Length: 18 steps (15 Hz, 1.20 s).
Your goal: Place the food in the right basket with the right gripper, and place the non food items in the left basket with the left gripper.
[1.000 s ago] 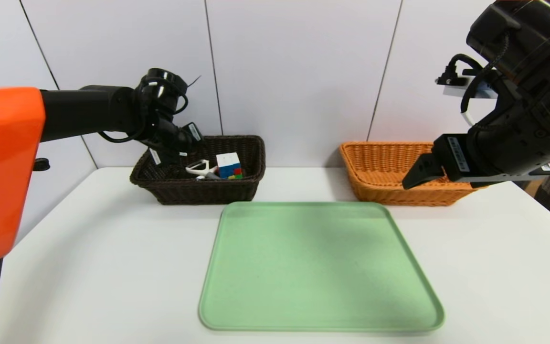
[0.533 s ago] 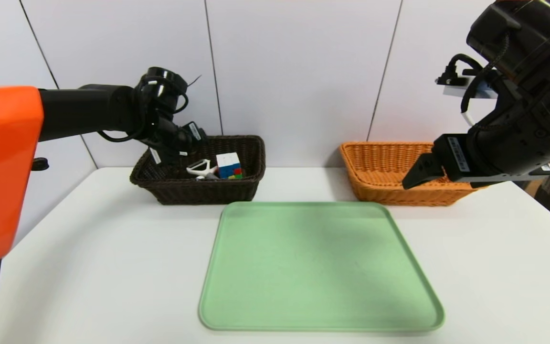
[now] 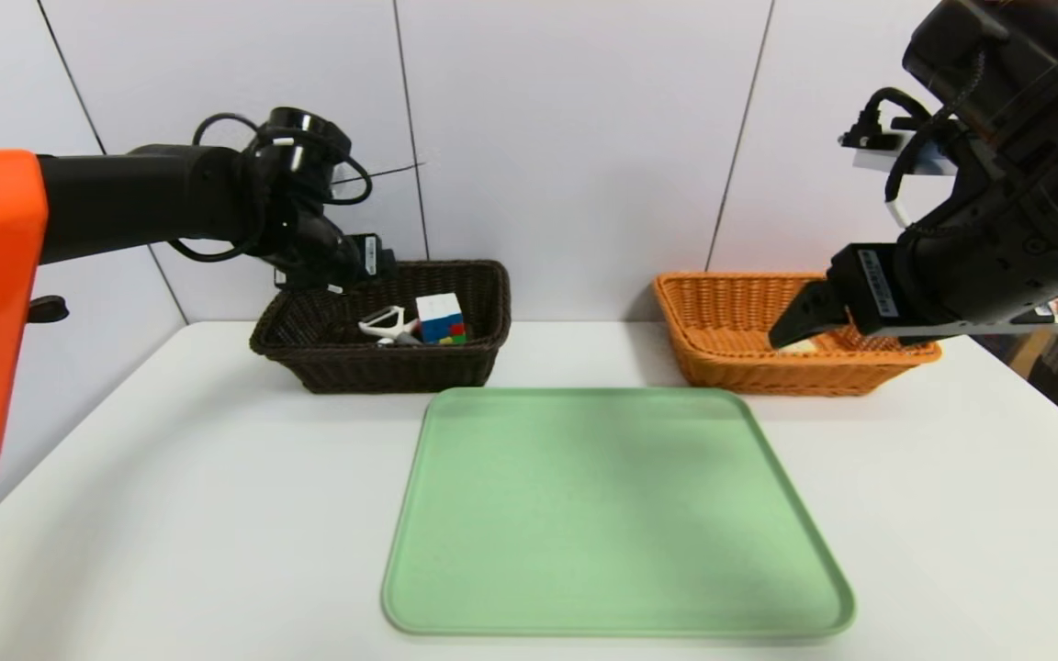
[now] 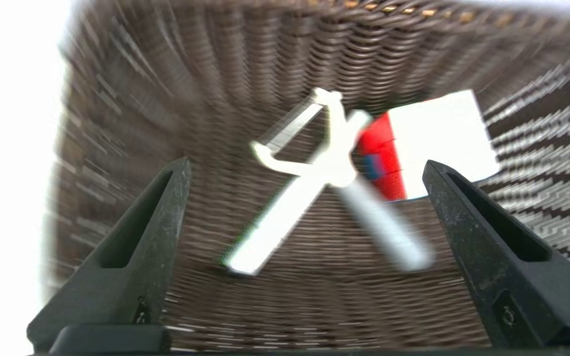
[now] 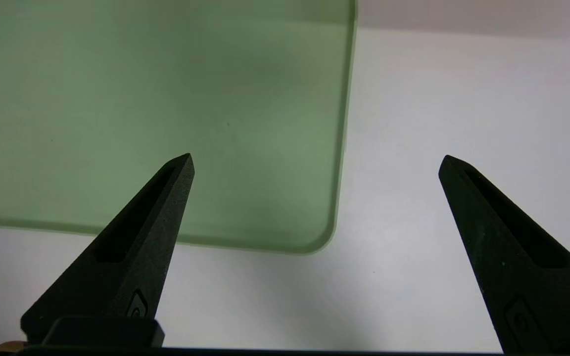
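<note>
Fingers (image 4: 136, 257) of the left gripper (image 4: 307, 170) stand spread wide with nothing between them, hanging over the left-rear corner of the dark brown left basket (image 3: 455, 367). On the basket floor ahead of the tips lie the non-food items: the white Y-peeler (image 4: 309, 148) crosses a pale rod, apparently the marker pen (image 4: 270, 225), though motion blur makes it hard to tell the pen from the peeler's handle, and the puzzle cube (image 4: 438, 143) with its white top and red side sits just beyond them, nearer the fingertip on that side. None of the three touches the fingers. From the head camera the cube (image 3: 440, 319) and peeler (image 3: 384, 321) show inside the basket, which stands at about eleven o'clock from the green tray (image 3: 616, 514). The right gripper (image 5: 314, 160) also has its fingers (image 5: 131, 252) parted and bare; it hovers in front of the orange-tan right basket (image 3: 731, 363), which stands at about one o'clock from the tray, its wrist camera looking down on one tray corner and the white counter (image 3: 171, 514). A pale sliver at the fingertip in the head view may be the food, but I cannot tell. The tray lies at the centre of the counter, well apart from both sets of fingers.
</note>
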{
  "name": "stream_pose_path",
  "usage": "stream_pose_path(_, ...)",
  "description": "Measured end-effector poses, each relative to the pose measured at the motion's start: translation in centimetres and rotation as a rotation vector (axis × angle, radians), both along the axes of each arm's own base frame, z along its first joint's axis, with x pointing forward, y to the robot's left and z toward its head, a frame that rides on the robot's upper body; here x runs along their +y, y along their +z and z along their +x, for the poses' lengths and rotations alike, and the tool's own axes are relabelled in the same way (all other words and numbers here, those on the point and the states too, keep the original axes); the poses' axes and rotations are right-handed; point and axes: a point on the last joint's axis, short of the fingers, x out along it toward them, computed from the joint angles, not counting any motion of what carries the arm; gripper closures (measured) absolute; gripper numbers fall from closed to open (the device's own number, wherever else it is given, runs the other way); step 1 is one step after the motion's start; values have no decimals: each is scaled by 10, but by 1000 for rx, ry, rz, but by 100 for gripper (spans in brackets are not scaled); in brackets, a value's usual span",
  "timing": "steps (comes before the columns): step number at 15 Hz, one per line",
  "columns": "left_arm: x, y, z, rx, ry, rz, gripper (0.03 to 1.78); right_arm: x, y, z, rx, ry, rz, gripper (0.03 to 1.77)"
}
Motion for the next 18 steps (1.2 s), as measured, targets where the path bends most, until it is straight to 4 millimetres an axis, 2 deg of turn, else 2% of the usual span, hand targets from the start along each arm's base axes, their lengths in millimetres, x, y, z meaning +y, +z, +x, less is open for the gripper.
stream_pose_path(4, 3, 20, -14, -47, -184, 256, 14, 1, 2, 1, -27, 72, -44, 9)
stream_pose_path(8, 11, 23, -43, -6, -261, 320, 14, -2, 1, 0, -27, 167, -125, 9)
stream_pose_path(10, 21, 25, -66, 19, -260, 330, 13, -7, -1, -2, -3, 162, -152, 9)
stream_pose_path(14, 44, 46, -123, -7, -225, 337, 12, -19, -3, -13, 37, 129, -162, 9)
stream_pose_path(18, 64, 52, -182, -22, -148, 355, 12, -45, 2, -30, 32, 23, -136, 9)
